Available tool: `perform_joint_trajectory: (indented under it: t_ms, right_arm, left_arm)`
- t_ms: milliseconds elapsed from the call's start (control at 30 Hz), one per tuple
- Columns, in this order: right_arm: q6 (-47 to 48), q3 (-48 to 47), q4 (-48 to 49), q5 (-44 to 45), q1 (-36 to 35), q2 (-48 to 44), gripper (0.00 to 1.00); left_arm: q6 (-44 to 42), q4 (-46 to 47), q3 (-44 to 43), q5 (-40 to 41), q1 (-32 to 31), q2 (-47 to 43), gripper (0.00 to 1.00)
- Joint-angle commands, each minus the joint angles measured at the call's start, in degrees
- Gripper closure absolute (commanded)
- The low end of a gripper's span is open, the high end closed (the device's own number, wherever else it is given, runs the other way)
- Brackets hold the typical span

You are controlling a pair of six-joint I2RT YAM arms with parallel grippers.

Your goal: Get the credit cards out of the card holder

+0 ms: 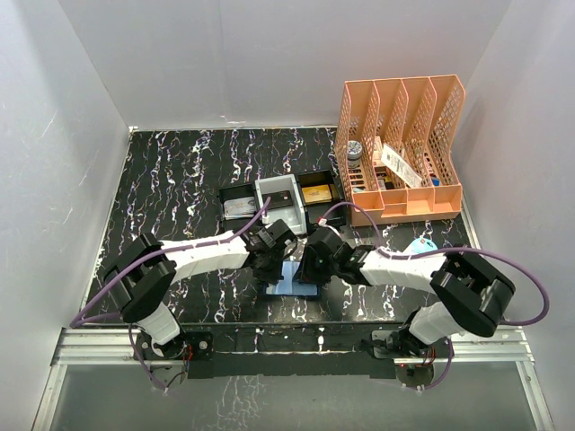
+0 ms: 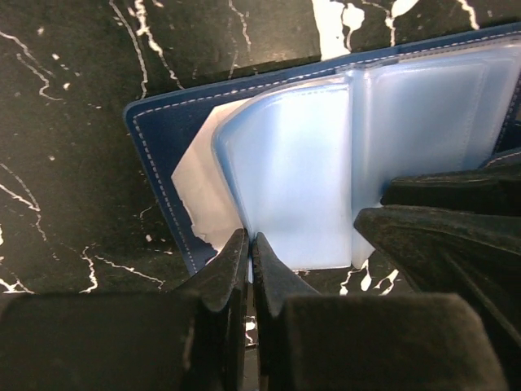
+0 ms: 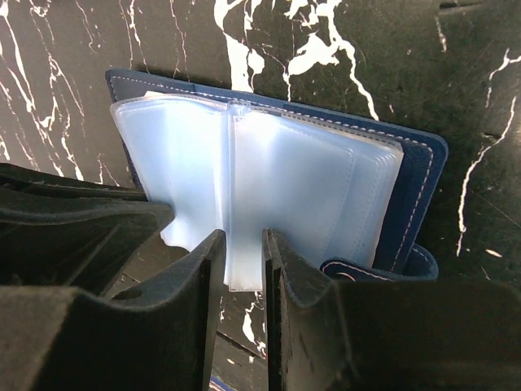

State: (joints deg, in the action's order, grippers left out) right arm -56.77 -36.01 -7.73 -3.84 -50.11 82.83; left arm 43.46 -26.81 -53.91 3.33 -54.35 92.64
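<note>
The card holder [image 1: 292, 280] lies open on the black marbled bench [image 1: 171, 180], near the front edge and between both arms. From above, the arms cover most of it. My left end effector [image 2: 251, 248] is closed tight on the lower edge of one frosted plastic sleeve [image 2: 285, 163]. My right end effector [image 3: 243, 244] has its fingers parted near the fold where the sleeves join, gripping nothing. I cannot make out any credit cards through the cloudy plastic. A pale sheet [image 2: 195, 175] pokes out beneath that sleeve; I cannot tell whether it is a card. Behind, a tray [image 1: 269, 190] holds a flat grey item [image 1: 241, 208], too small to identify.
</note>
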Motion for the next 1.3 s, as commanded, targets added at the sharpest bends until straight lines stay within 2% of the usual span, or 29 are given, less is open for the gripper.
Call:
perform_joint_trajectory:
  t_ms: [0, 167, 300, 333, 367, 433, 467, 567, 700, 867, 1033, 1167, 1267]
  right_arm:
    - [-1.8, 4.7, 0.6, -0.2, -0.3, 0.4, 0.76]
    - [-1.3, 4.4, 0.7, -0.1, -0.3, -0.7, 0.76]
    - [1.3, 1.3, -1.1, 1.2, -0.3, -3.4, 0.72]
    - [2.4, -0.2, -3.6, 2.4, -0.3, -4.4, 0.7]
    - [3.5, -1.9, -5.7, 4.0, -0.3, -5.7, 0.66]
    - [5.6, -5.1, -9.6, 8.1, -0.1, -8.1, 0.58]
    - [6.8, -6.7, -11.4, 10.1, 0.1, -9.5, 0.55]
    - [10.5, -11.0, -16.0, 18.1, 0.5, -13.4, 0.43]
    - [15.4, -15.5, -21.2, 30.2, 0.9, -18.3, 0.23]
    - [23.5, -15.8, -19.1, 41.0, 1.1, -25.4, 0.05]
    - [31.5, -15.3, -13.3, 44.2, 1.2, -29.4, 0.02]
    - [37.6, -16.6, -12.5, 44.3, 2.6, -28.2, 0.02]
    - [37.5, -19.4, -15.6, 40.2, 9.4, -25.6, 0.02]
  left_arm:
    - [1.1, 7.6, 0.5, -4.8, -1.0, -0.8, 1.0]
    - [2.0, 8.1, 2.0, -4.0, -1.0, -2.8, 1.0]
    - [3.8, 1.0, 1.6, 2.3, -1.0, -5.5, 1.0]
    - [4.4, -0.8, 1.7, 4.2, -1.0, -6.6, 0.96]
    - [4.9, -2.4, 1.9, 5.7, -1.0, -8.1, 0.88]
    - [5.8, -4.8, 2.4, 8.6, -0.9, -11.5, 0.58]
    - [6.0, -5.5, 2.7, 9.7, -1.0, -13.3, 0.48]
    - [5.8, -7.2, 2.9, 12.6, -0.9, -19.5, 0.24]
    - [5.1, -12.8, 0.4, 19.2, -0.3, -25.2, 0.03]
    - [-1.7, -16.7, -1.8, 21.4, 6.7, -31.5, 0.01]
    - [-11.0, -16.5, -3.3, 18.5, 19.4, -34.8, 0.01]
    - [-16.2, -17.4, -6.5, 17.6, 29.2, -35.6, 0.01]
    - [-17.6, -18.2, -8.5, 18.4, 33.5, -35.7, 0.01]
